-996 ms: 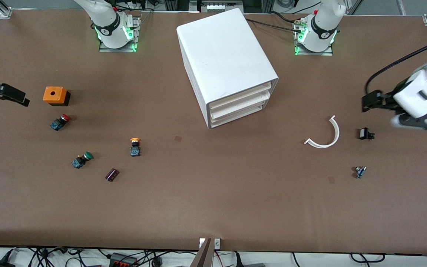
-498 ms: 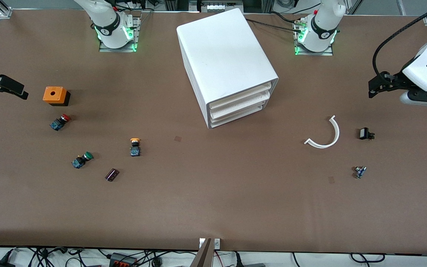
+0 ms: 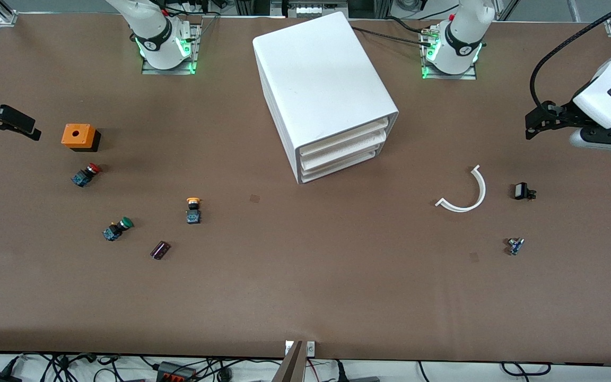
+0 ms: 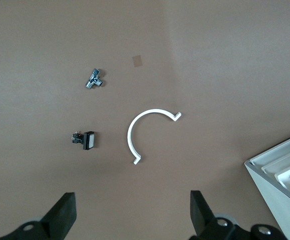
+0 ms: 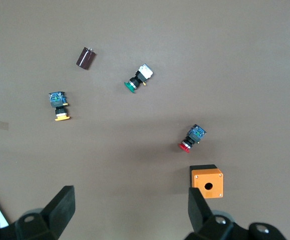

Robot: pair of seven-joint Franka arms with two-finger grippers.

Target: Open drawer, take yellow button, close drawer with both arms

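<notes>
The white cabinet (image 3: 321, 79) stands at the middle of the table between the two bases, all three drawers pushed in. The top drawer (image 3: 345, 137) is shut; the cabinet's corner also shows in the left wrist view (image 4: 285, 170). The orange-yellow-capped button (image 3: 193, 210) lies on the table, nearer the front camera than the cabinet and toward the right arm's end; it also shows in the right wrist view (image 5: 59, 105). My left gripper (image 3: 536, 123) (image 4: 133, 212) hangs open and empty over the left arm's end. My right gripper (image 3: 24, 127) (image 5: 132, 210) hangs open and empty beside the orange box.
An orange box (image 3: 76, 136), a red-capped button (image 3: 86, 174), a green-capped button (image 3: 117, 228) and a dark cylinder (image 3: 159, 250) lie toward the right arm's end. A white curved strip (image 3: 467, 192), a small black part (image 3: 522, 191) and a small blue-metal part (image 3: 515, 245) lie toward the left arm's end.
The left arm has swung up and toward the robots' side of the table, then nearly stopped. The right gripper has shifted slightly the same way. Nothing on the table moved.
</notes>
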